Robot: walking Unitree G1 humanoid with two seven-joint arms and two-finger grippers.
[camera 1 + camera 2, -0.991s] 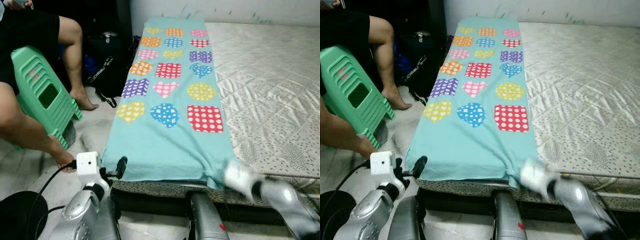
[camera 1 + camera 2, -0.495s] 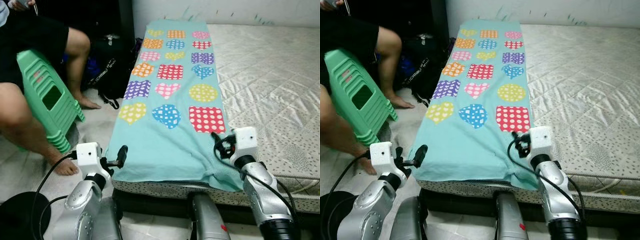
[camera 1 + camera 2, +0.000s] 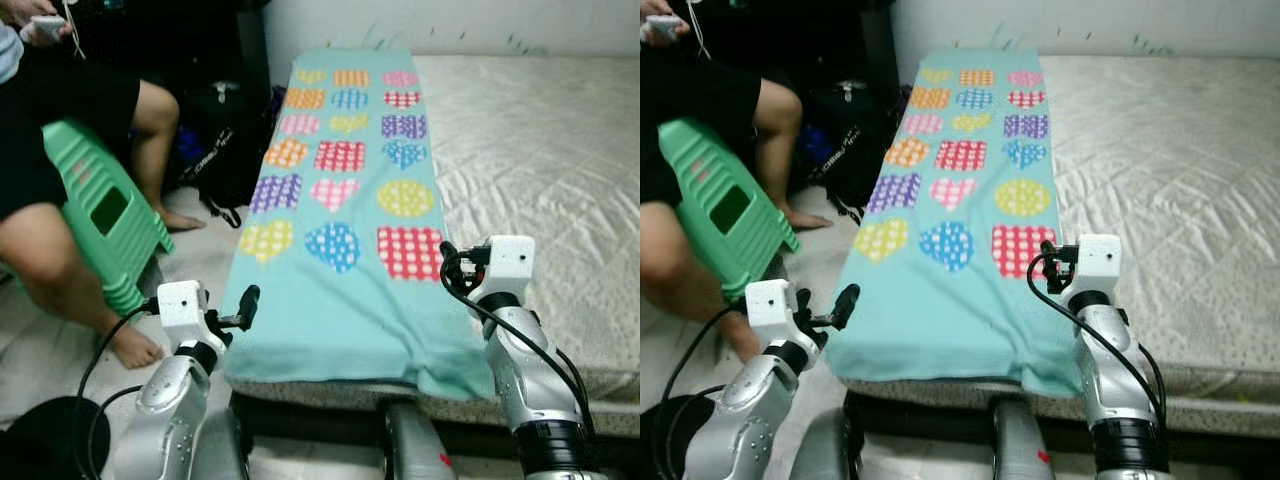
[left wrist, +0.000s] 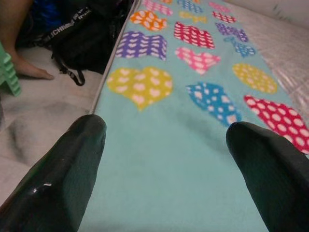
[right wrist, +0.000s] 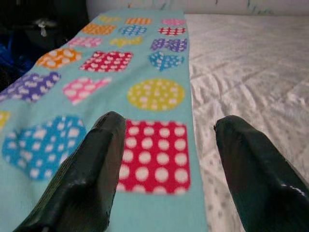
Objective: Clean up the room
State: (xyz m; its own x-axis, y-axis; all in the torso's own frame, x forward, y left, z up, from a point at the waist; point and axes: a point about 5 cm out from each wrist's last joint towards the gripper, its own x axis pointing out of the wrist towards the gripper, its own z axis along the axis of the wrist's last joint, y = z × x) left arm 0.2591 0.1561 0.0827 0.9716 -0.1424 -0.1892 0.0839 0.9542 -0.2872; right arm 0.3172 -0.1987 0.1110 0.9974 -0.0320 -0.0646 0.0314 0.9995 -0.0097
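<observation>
My right hand is raised over the right side of the turquoise blanket, its 2 black fingers spread wide with nothing between them; through the wrist camera the gap frames the red square with white dots and the blanket's edge where it meets the bare mattress. In the head view the hand's white camera block sits just above that right edge, near the foot of the bed.

My left hand is open too — fingers wide apart, empty — and hovers at the blanket's near left corner. I can see one black fingertip right beside the blanket's left edge in the head view; I cannot tell whether it touches the cloth. Between the fingers in the wrist view lie the yellow heart and the blue patch.

The blanket lies flat in a long strip down the left side of the mattress, printed with 3 columns of dotted hearts, squares and circles, its near end hanging slightly over the bed's foot.

Left of the bed, on the floor, a black bag leans against the bed side. Further left a person sits on a green plastic stool — bare legs, one foot near my left arm.
</observation>
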